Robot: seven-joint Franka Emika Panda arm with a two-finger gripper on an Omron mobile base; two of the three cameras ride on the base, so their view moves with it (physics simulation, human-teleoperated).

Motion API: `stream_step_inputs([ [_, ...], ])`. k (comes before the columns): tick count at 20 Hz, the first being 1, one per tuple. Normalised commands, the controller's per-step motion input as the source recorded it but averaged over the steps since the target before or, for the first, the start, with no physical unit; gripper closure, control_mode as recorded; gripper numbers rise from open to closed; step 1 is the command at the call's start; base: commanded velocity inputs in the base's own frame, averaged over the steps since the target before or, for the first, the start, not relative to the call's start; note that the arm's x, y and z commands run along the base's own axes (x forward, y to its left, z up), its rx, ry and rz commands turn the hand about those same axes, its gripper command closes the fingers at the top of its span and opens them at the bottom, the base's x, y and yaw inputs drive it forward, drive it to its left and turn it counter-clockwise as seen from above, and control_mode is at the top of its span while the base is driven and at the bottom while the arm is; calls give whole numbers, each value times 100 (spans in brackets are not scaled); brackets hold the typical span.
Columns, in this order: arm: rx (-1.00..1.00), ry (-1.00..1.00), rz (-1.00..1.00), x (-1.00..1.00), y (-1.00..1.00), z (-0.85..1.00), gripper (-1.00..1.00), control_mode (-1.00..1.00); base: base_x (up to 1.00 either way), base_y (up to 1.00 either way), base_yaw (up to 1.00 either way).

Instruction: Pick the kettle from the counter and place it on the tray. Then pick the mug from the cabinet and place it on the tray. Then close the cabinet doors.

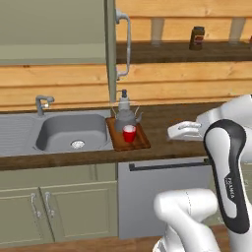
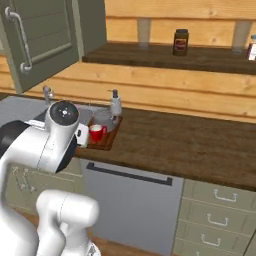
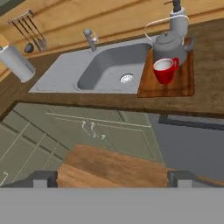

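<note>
Remaining w/ only the cabinet doors [image 1: 112, 49] to shut: kettle [image 3: 170, 43] & mug [image 3: 164, 70] sat on the tray [image 3: 183, 85] beside the sink [image 3: 109, 65]. Jaws [image 3: 112, 177] stood wide, empty, out in front of the counter. Risk: arm swinging up could clip the door's edge.

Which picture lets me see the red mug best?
The hand view: the mug stands unblocked on the tray, showing its pale inside and handle, in front of the kettle. The left base view shows it smaller; in the right base view it sits small beside the robot's arm.
</note>
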Motion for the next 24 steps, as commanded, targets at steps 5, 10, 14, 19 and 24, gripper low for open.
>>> stream_step_inputs([
  [5, 0, 0, 0, 0, 0, 0, -100, 100, -80, 93, -13],
  [10, 0, 0, 0, 0, 0, 0, -100, 100, -34, 100, -18],
  [14, 0, 0, 0, 0, 0, 0, -100, 100, 15, 100, -16],
  [19, 0, 0, 0, 0, 0, 0, -100, 100, 60, 98, -10],
  [24, 0, 0, 0, 0, 0, 0, -100, 100, 77, 52, 0],
])
